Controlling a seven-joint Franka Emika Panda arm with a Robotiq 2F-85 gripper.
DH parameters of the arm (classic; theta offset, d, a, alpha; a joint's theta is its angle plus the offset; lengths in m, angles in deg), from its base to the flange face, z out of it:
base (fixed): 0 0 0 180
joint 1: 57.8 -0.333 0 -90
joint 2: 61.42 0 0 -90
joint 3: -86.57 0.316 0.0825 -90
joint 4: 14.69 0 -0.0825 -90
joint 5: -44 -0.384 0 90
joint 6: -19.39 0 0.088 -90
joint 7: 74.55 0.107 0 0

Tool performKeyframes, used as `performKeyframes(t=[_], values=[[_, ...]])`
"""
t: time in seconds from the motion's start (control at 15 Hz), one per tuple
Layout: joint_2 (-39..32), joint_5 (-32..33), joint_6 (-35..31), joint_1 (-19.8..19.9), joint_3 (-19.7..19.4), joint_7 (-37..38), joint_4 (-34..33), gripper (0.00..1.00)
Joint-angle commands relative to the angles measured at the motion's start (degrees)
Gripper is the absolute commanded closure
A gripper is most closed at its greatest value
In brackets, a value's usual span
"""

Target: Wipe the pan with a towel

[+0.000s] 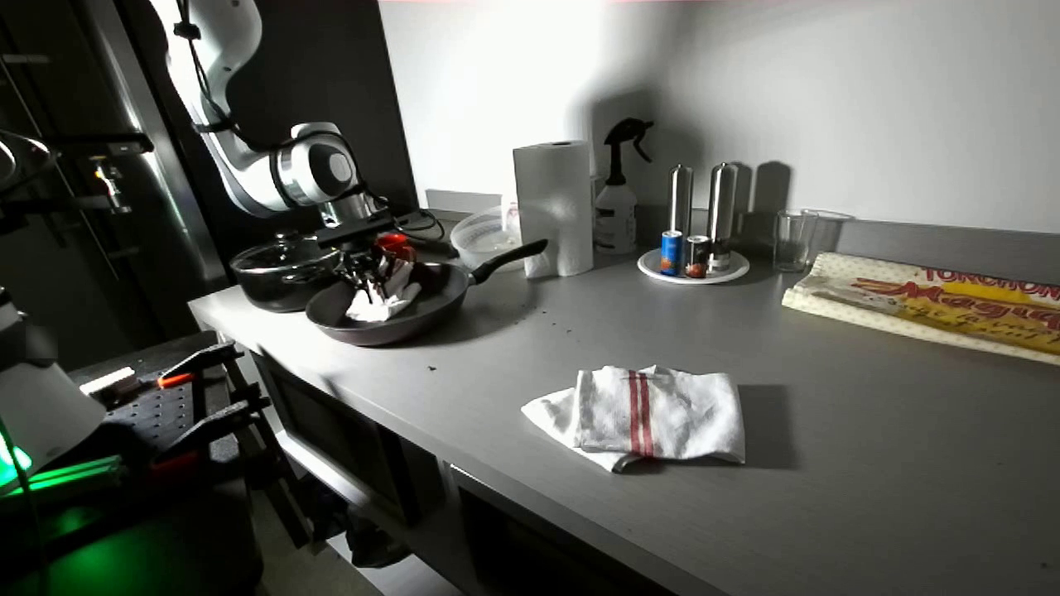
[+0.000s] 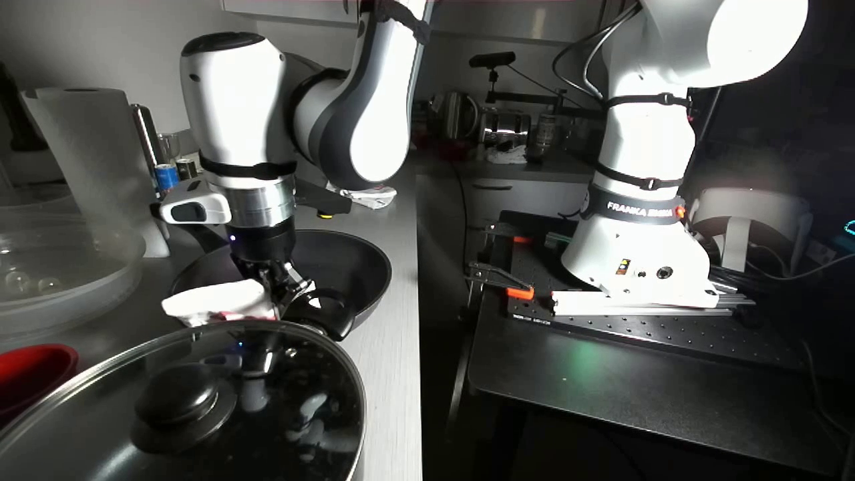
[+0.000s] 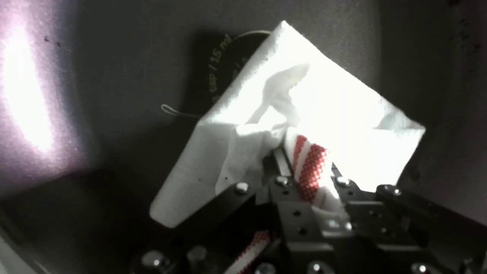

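Pinches one red-striped white cloth towel (image 3: 304, 110) in one black two-fingered gripper (image 3: 309, 169), inside one round dark frying pan (image 1: 440, 290). Seems mid-wipe, though hard to tell if pressed down; next needs pressing and sweeping. Then counts one glass-lidded black pot (image 1: 273, 285) beside, one folded red-striped cloth towel (image 1: 679, 414) farther off.

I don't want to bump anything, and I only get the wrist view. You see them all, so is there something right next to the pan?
Observer: Yes, a lidded pot stands close beside the pan in both exterior views.
Operator: Uh-oh. Does anything stick out of the pan?
Observer: Its handle, pointing toward the paper towel roll in an exterior view.
Operator: Okay! My hand has a towel in it. Is there another?
Observer: Yes, a second towel lies folded on the counter.
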Motion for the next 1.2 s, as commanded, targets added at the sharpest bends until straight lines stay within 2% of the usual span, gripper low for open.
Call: performKeyframes(t=[0.0,0.2,0.33,0.6,0.93,1.0,1.13], values=[[-0.3,-0.4,-3.7,3.1,1.7,-1.9,3.6,0.96],[3.4,0.3,-11.1,5.0,1.2,-1.0,8.8,0.96],[5.9,1.3,-16.2,5.3,-0.4,1.0,12.4,0.96],[10.8,1.0,-21.2,2.7,-6.0,3.3,16.8,0.96],[16.7,0.2,-19.4,-1.4,-11.6,6.0,17.4,0.96],[17.7,-0.2,-18.9,-1.6,-12.1,6.7,17.3,0.96],[19.6,-2.3,-16.9,0.7,-10.7,7.3,17.3,0.96]])
